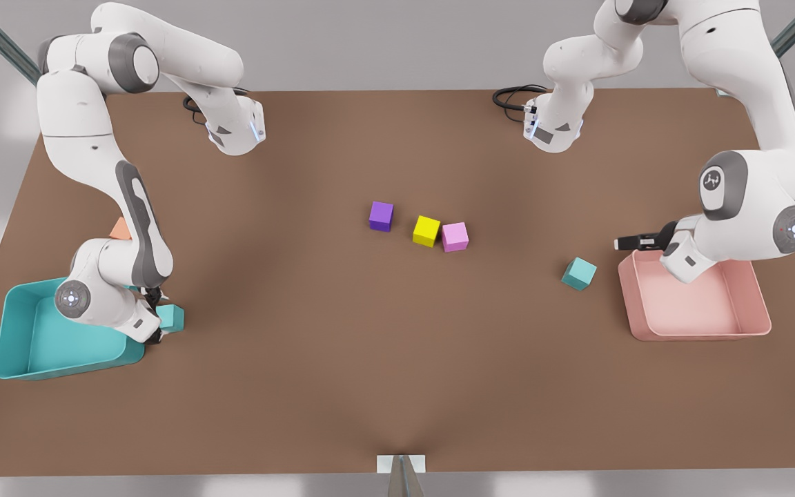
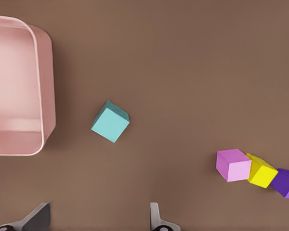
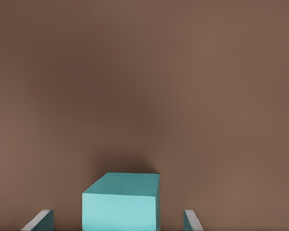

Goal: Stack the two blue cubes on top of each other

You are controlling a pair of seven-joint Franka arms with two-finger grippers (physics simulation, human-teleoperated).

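Item one: small matte teal cube (image 3: 121, 202) beside the teal bin (image 1: 18, 331), front view's left; your right gripper (image 3: 118, 219) straddles it, fingers apart, not yet clenched.

Item two: matching teal cube (image 1: 579, 273) near the pink tray (image 1: 694, 331); your left gripper (image 2: 98, 219) hovers released.

Next, likely: close, lift, carry across the desk (image 1: 397, 386).

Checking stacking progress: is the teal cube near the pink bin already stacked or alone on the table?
Alone on the table. The teal cube lies flat beside the pink bin, nothing on it; the other teal cube sits far off by the teal bin.
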